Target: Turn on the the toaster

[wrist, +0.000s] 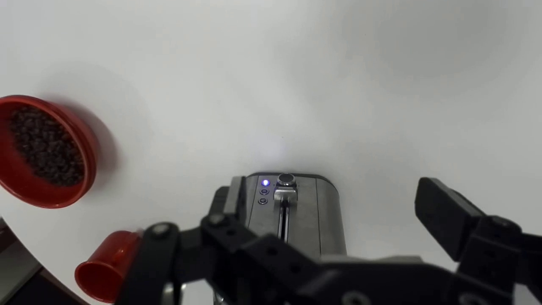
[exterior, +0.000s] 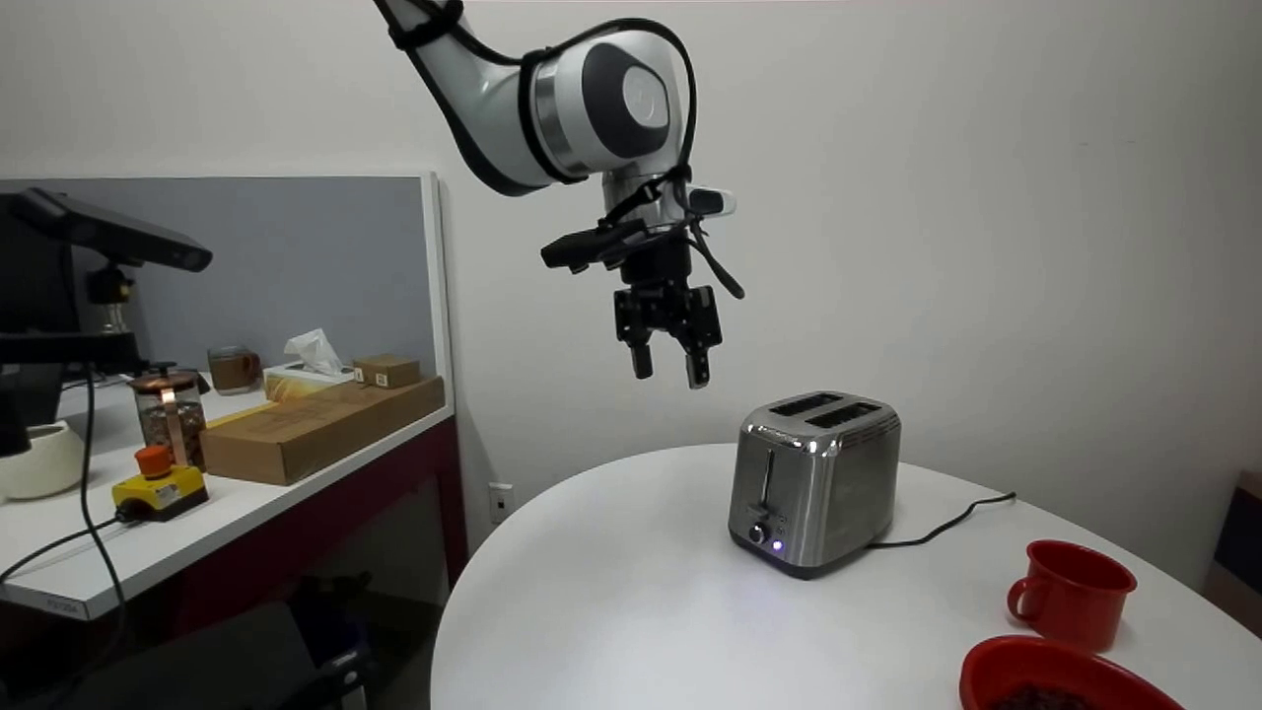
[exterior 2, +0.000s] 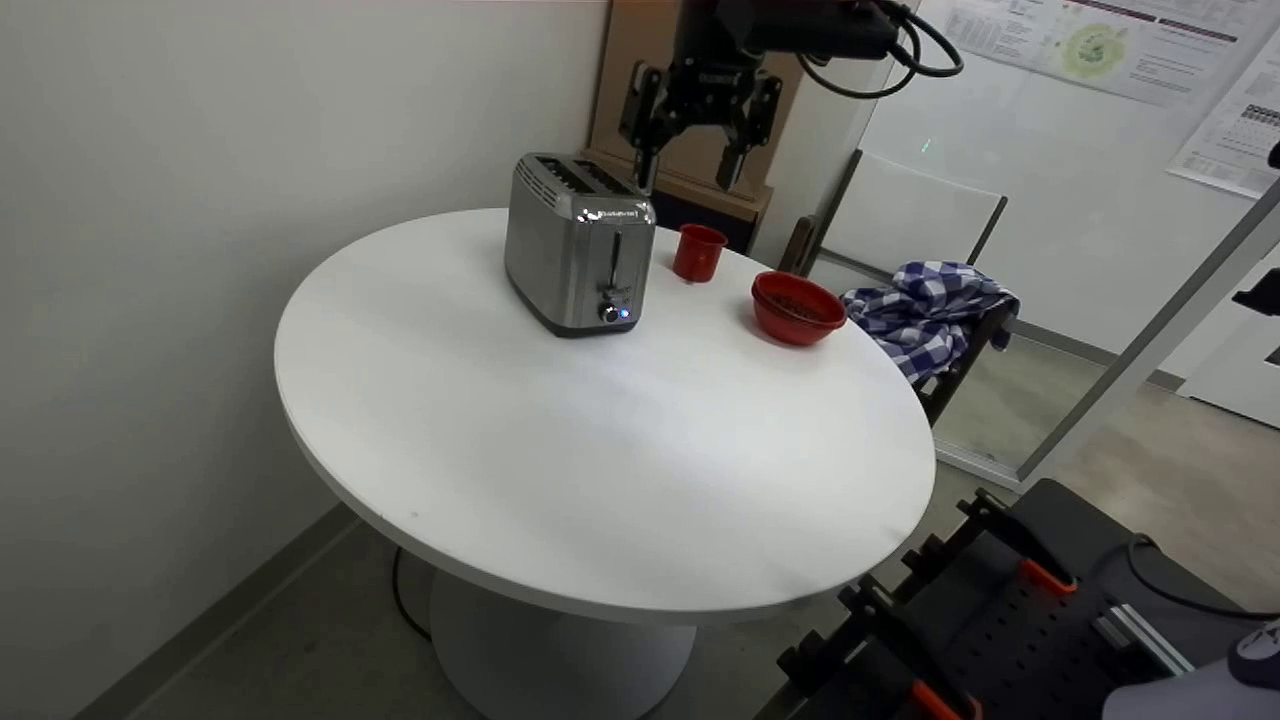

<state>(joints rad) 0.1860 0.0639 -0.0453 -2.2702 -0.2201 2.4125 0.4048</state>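
The gripper [exterior: 670,371] hangs above the table [exterior 2: 560,450], its fingers [wrist: 446,216] spread wide and pointing down, with air between the tips. Above it the arm [exterior: 587,108] reaches up and out of view. Lower than the gripper and off to one side stands the toaster [exterior: 858,488], upright on the tabletop, its side with the lever [wrist: 286,194] turned toward the gripper. In an exterior view a gap shows between the fingers and the toaster's top edge — they are apart. In the wrist view one finger hides part of an edge of the toaster, while the other lies well out from it, over white tabletop.

Below the gripper, the lever sits at the low end of its slot, just above the knob [wrist: 286,179]; beside the knob a small light [wrist: 265,182] glows violet-blue.

Outward from the lever side, a broad stretch of white tabletop is open room — in an exterior view it runs on to the curved rim [exterior 2: 520,580]. On another side the wall [exterior: 996,227] rises close to the table's edge, and the black cord [exterior: 922,540] runs from the toaster to that edge.

Farther out from the gripper, a red mug [exterior: 1080,597] stands upright near the table's edge. A red bowl [exterior 2: 785,328] with small dark bits [wrist: 46,148] in it sits near the edge too, apart from the mug.
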